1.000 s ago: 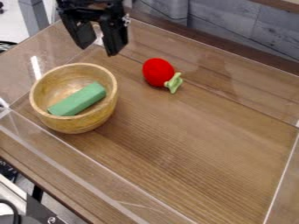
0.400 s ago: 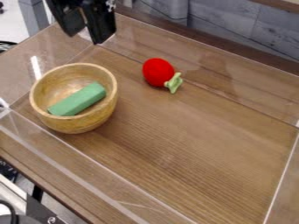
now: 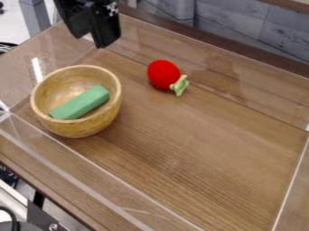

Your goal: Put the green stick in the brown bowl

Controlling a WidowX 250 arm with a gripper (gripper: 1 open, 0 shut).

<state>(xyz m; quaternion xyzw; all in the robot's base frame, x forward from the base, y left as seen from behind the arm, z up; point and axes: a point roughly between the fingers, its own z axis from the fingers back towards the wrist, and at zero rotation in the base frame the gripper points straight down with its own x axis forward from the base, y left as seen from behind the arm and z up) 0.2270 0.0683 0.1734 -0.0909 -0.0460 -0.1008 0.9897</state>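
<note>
Jaws spread, holding nothing, beyond the brown bowl. Green stick lies inside it, aslant. Job looks done; best to leave the stick alone, lift straight away, keep clear of rim and red ball.

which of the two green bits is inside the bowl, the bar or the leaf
The flat green bar; the leaf is outside, on the red ball

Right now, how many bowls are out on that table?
1. The brown bowl sits at the table's left side, below the gripper, with the green stick inside it. Another could be hidden behind the gripper.
</note>
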